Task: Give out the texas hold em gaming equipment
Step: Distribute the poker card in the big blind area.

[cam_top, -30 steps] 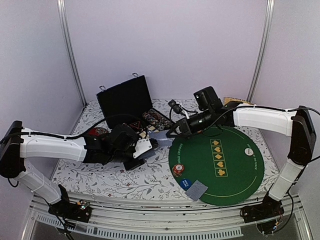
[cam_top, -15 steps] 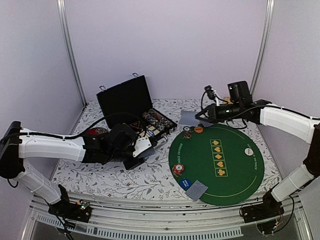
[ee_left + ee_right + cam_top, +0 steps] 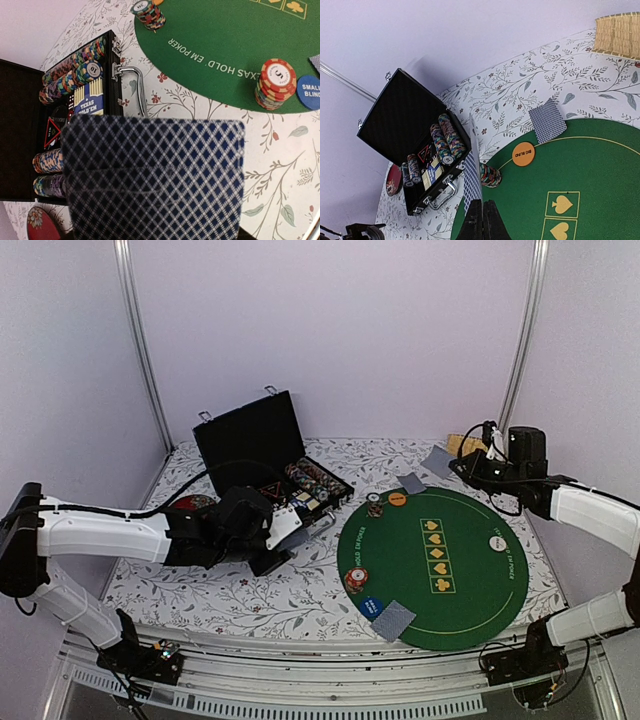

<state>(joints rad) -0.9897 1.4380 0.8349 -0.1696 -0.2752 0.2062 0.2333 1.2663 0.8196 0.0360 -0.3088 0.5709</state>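
My left gripper (image 3: 283, 536) is part open around a deck of grey-blue-backed cards (image 3: 155, 175), held above the table in front of the case; the deck hides its fingers in the left wrist view. My right gripper (image 3: 457, 464) is shut on one card (image 3: 472, 167), seen edge-on, held high over the far right of the green mat (image 3: 470, 610). Another card (image 3: 412, 483) lies face down on the mat's far edge, and one (image 3: 393, 620) lies at its near edge. Chip stacks (image 3: 356, 580) (image 3: 375, 508), an orange disc (image 3: 397, 499), a blue disc (image 3: 371, 605) and a white disc (image 3: 497, 542) sit on the mat.
The open black case (image 3: 262, 450) with rows of chips (image 3: 447, 137) stands at the back, left of the mat. A dark-red dish (image 3: 195, 503) lies behind my left arm. A woven basket (image 3: 462, 443) sits at the far right, behind my right gripper.
My right arm has swung from the deck in my left gripper to the far right, carrying a card. A card now lies on the mat's far edge. My left arm has barely moved.
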